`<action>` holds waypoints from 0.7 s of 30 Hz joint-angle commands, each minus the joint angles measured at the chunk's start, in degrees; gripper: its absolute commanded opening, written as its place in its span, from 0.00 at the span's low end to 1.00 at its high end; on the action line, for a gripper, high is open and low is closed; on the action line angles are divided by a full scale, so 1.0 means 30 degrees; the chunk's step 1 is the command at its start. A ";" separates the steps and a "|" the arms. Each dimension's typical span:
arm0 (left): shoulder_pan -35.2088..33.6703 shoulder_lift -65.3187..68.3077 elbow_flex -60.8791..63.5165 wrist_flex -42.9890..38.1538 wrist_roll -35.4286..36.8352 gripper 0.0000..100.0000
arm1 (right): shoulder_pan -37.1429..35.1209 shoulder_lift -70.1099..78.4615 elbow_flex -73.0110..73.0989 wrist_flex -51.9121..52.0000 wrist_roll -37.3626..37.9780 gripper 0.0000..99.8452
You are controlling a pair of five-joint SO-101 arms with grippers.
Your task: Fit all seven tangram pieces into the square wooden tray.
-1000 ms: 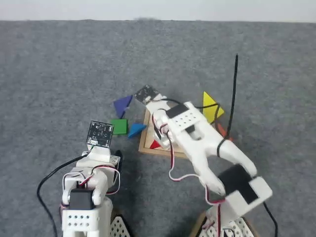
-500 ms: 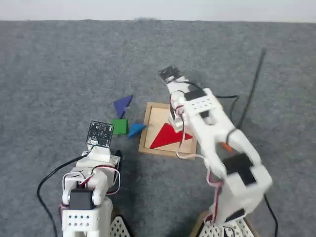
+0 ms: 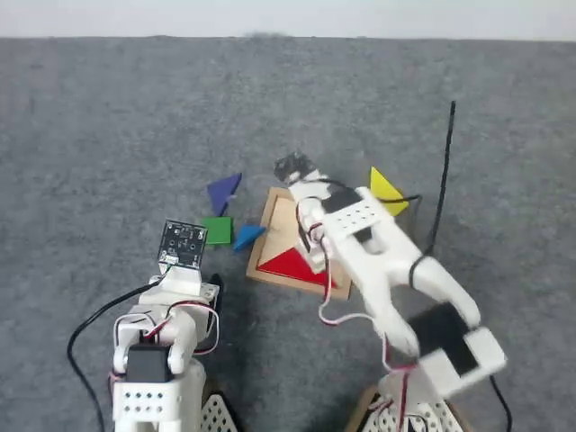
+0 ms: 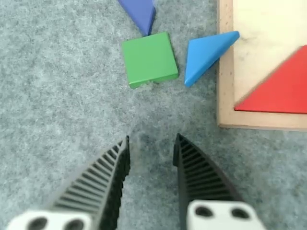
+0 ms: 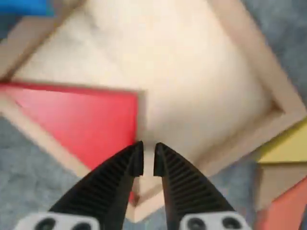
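Note:
The square wooden tray [image 3: 268, 236] holds one red triangle [image 3: 290, 263] against its near edge. My right arm [image 3: 360, 225] hangs over the tray. Its gripper [image 5: 147, 147] is shut and empty, just above the red triangle's [image 5: 91, 124] corner and the bare tray floor [image 5: 201, 81]. A green square [image 4: 148, 58], a light blue triangle [image 4: 206, 55] and a dark blue triangle [image 4: 139, 12] lie on the carpet left of the tray rim [image 4: 224, 72]. My left gripper [image 4: 152, 141] is open above bare carpet, short of the green square.
A yellow triangle [image 3: 387, 189] lies past the tray's far right corner, and an orange piece [image 5: 288, 211] lies beside the yellow one [image 5: 288, 146]. A black cable [image 3: 441, 180] runs along the right side. Grey carpet covers the table.
The right arm shifted a little sideways over the tray, uncovering more of the red triangle. The tray has turned slightly. The left arm has stayed still.

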 commanded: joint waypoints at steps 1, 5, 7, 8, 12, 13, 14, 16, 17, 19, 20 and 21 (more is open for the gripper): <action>-0.0029 -0.0322 -0.0308 0.0088 -0.0059 0.15 | 0.1421 -0.3209 -0.0029 0.0835 -0.0352 0.07; -0.0029 -0.0322 -0.0308 0.0088 -0.0059 0.15 | 0.3912 -0.4615 -0.0879 0.2799 -0.0234 0.17; -0.0029 -0.0322 -0.0308 0.0088 -0.0059 0.15 | 0.5319 -0.4645 -0.1846 0.3209 0.0264 0.22; -0.0029 -0.0322 -0.0308 0.0088 -0.0059 0.15 | 0.5993 -0.4440 -0.2432 0.3209 0.0322 0.24; -0.0029 -0.0322 -0.0308 0.0088 -0.0059 0.15 | 0.6989 -0.1861 -0.5304 0.3678 0.0234 0.26; -0.0029 -0.0322 -0.0308 0.0088 -0.0059 0.15 | 0.7048 -0.0806 -0.6154 0.3853 0.0029 0.26; -0.0029 -0.0322 -0.0308 0.0088 -0.0059 0.15 | 0.7077 0.0249 -0.7004 0.3971 -0.0498 0.26; -0.0029 -0.0322 -0.0308 0.0088 -0.0059 0.15 | 0.7048 0.2388 -0.8850 0.4029 -0.1231 0.26; -0.0029 -0.0322 -0.0308 0.0088 -0.0059 0.15 | 0.6960 0.3385 -0.9670 0.4029 -0.1377 0.26; -0.0029 -0.0322 -0.0308 0.0088 -0.0059 0.15 | 0.6784 0.5231 -1.1253 0.4029 -0.1495 0.26; -0.0029 -0.0322 -0.0308 0.0088 -0.0059 0.15 | 0.6696 0.6051 -1.1897 0.4029 -0.1495 0.26; -0.0029 -0.0322 -0.0308 0.0088 -0.0059 0.15 | 0.6667 0.6813 -1.2484 0.4029 -0.1495 0.26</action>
